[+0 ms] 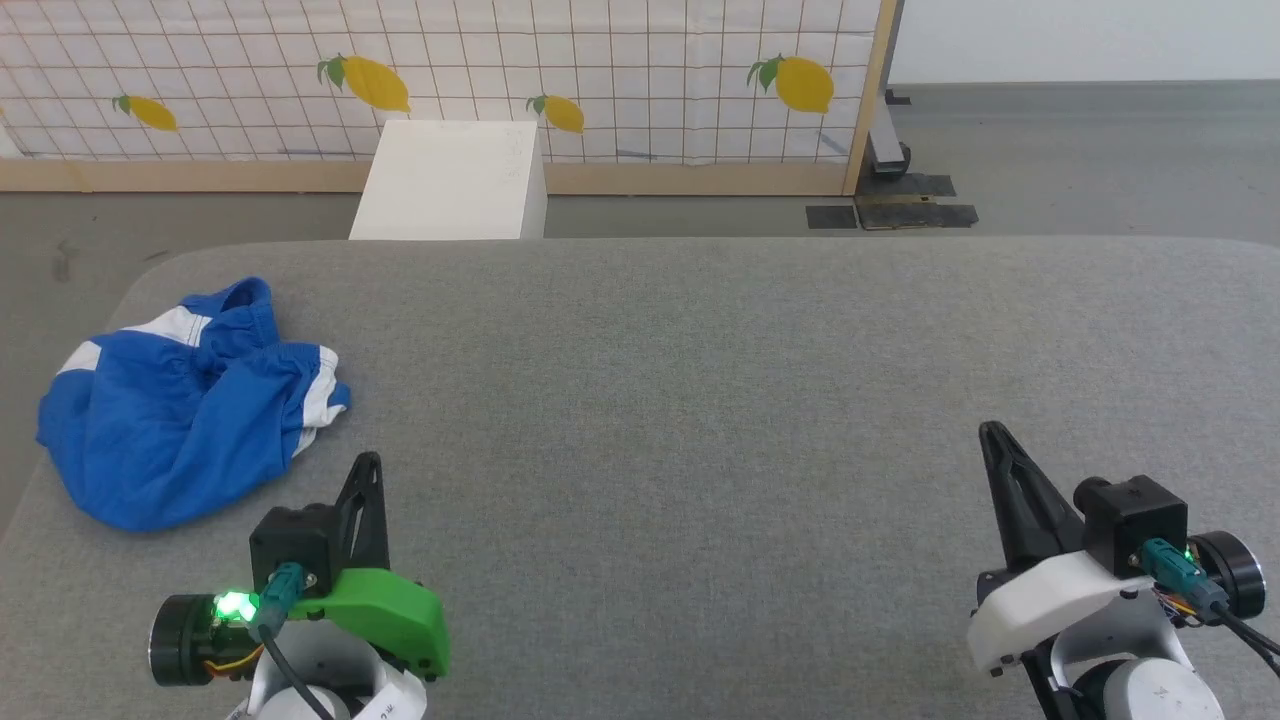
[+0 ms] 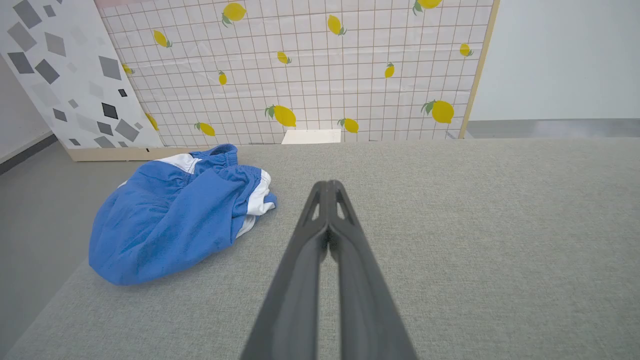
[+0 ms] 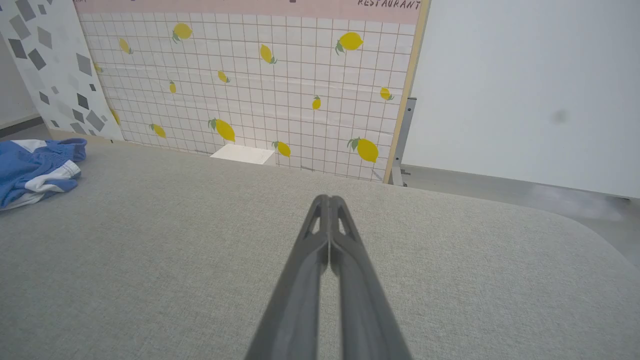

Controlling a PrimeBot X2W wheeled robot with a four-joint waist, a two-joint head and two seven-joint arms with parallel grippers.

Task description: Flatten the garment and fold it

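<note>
The garment [image 1: 185,410] lies in a crumpled heap near the left edge of the grey work surface [image 1: 720,400]. It sits ahead and to the left of the left gripper [image 1: 368,462] and well apart from the right gripper [image 1: 990,432].

By my reading, none of the task is done. The shorts are bunched and doubled over on themselves, neither spread flat nor folded, and no gripper touches them. All of the flattening is left to do, then the folding. Most of the surface between the heap and the right gripper is bare, which leaves room to spread the cloth.

Both claws are pressed together and hold nothing. In each wrist view the 2 long dark fingers meet at the tips, with only a slim gap lower down. Both grippers hang over bare surface near its near edge.

The garment is bright blue, thin and soft-looking, and it falls in loose, rounded folds with shallow creases. A gathered, puckered waistband curls up at the far side of the heap. White bands show in 2 places, 1 at the far left and 1 at the right edge, where the white trim is layered over itself.

The work surface looks like a padded top covered in a grey woven fabric with a fine, matte grain and rounded corners. Behind it stand a plain white box [image 1: 450,180] with flat faces and a wood-framed screen [image 1: 620,70] printed with a grid and yellow lemons.
</note>
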